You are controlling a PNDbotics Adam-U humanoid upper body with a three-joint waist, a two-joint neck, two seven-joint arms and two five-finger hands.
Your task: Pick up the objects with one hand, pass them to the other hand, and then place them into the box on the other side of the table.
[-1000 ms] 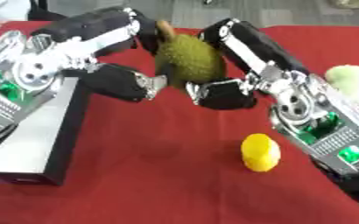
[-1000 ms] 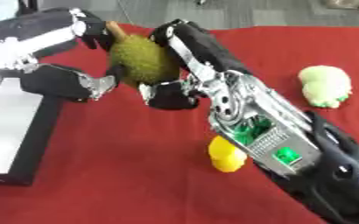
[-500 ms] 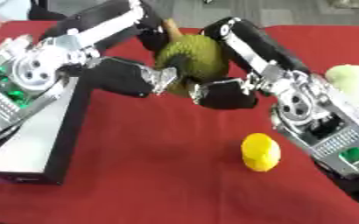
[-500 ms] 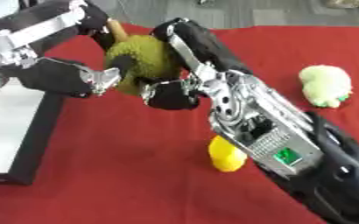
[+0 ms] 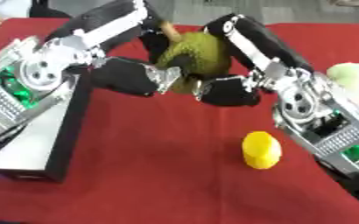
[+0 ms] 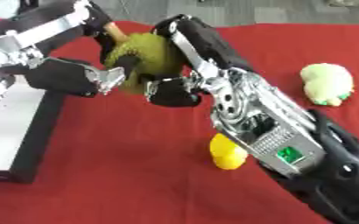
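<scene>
The bench [image 5: 160,175] has a red cloth all over its top. A yellow fruit [image 5: 261,150] that looks like a lemon sits on the cloth near the front, a bit to the right. A pale green bumpy thing [image 6: 327,83] lies on the cloth far over on the right side, well apart from the yellow fruit. On the left side sits a box [image 5: 41,138] with dark walls and a light grey inside. It reaches close to the front edge.
</scene>
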